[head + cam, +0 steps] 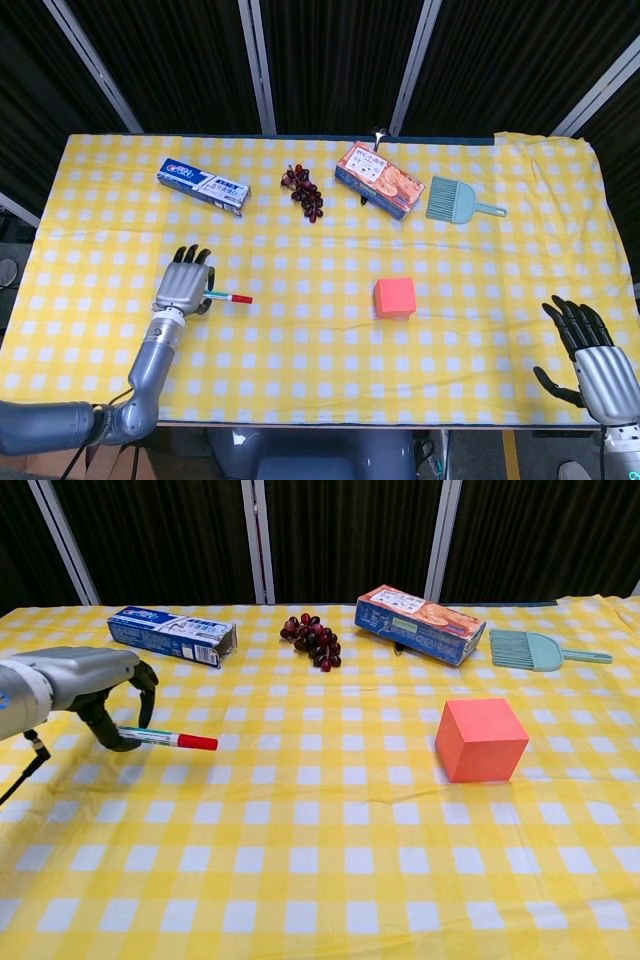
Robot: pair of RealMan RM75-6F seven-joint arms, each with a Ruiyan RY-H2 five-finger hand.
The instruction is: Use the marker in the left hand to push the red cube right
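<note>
Marker (168, 740): slim pen with a red cap and a white and green barrel, lying near-horizontal with the cap end pointing right, its barrel end gripped in the left hand (95, 685) above the cloth's left side. Red cube (481, 739): solid orange-red block, resting flat right of centre, well apart from the marker tip.

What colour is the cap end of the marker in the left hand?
Red, on the white-barrelled marker with a green band, gripped by the left hand; clearest in the chest view.
</note>
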